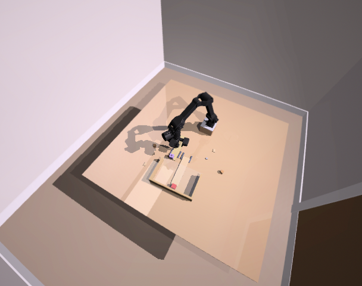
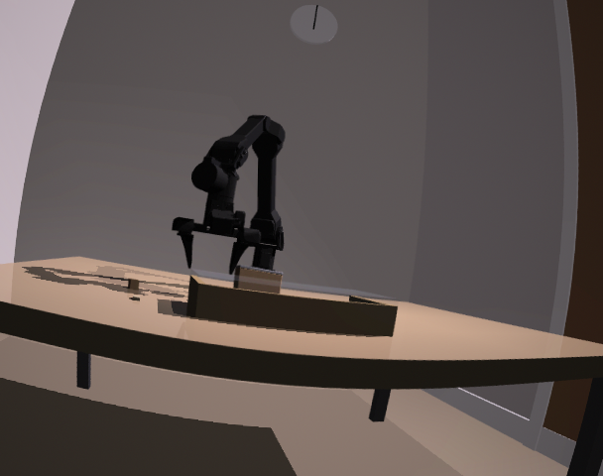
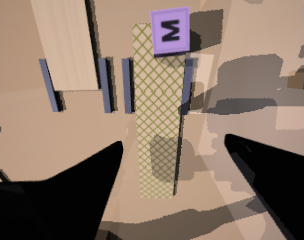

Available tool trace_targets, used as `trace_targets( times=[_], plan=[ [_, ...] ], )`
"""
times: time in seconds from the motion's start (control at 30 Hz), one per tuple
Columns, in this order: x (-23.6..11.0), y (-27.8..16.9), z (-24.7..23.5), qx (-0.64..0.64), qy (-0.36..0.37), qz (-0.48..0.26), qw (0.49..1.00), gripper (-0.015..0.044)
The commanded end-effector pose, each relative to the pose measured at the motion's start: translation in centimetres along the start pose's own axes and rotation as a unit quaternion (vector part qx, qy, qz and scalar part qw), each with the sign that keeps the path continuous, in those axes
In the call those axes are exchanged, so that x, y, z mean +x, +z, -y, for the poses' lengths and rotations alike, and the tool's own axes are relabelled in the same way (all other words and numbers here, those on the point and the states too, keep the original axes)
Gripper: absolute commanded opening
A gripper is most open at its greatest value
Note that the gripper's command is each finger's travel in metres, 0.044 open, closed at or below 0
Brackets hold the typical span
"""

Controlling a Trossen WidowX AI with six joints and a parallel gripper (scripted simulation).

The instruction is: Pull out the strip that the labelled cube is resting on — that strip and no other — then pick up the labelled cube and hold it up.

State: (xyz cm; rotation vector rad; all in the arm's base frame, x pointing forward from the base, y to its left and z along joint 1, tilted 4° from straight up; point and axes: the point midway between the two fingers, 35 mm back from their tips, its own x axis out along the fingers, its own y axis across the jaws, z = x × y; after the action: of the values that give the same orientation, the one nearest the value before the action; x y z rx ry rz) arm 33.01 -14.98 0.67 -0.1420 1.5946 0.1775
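A purple cube (image 1: 171, 156) (image 3: 170, 31) with a black letter M on top rests on the far end of a strip with a green lattice pattern (image 1: 175, 152) (image 3: 158, 115), partly over its right edge in the wrist view. The strip lies flat between two blue-grey rails, its near end sticking out towards the arm. My gripper (image 1: 178, 143) (image 2: 211, 270) (image 3: 172, 142) is open and empty, raised above the table, with its fingers on either side of the strip's near part in the wrist view. The cube and strip are hidden in the exterior view.
A plain pale strip (image 1: 181, 169) (image 3: 67, 45) lies left of the lattice one in the wrist view, between its own rails, with a red cube (image 1: 173, 186) at its far end. A low wooden wall (image 1: 170, 190) (image 2: 292, 309) stands behind. Small brown blocks (image 1: 154, 145) (image 1: 221, 171) lie around.
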Motion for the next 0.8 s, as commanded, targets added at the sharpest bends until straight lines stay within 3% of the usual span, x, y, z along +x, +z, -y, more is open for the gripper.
trace_targets(
  times=[0.0,0.73,0.77],
  plan=[
    [-0.1,1.6,0.1,0.0,0.003,0.0,1.0,0.044],
    [-1.0,8.8,0.4,0.0,0.003,0.003,1.0,0.044],
    [-0.9,8.8,0.4,0.0,0.003,0.003,1.0,0.0414]
  ],
)
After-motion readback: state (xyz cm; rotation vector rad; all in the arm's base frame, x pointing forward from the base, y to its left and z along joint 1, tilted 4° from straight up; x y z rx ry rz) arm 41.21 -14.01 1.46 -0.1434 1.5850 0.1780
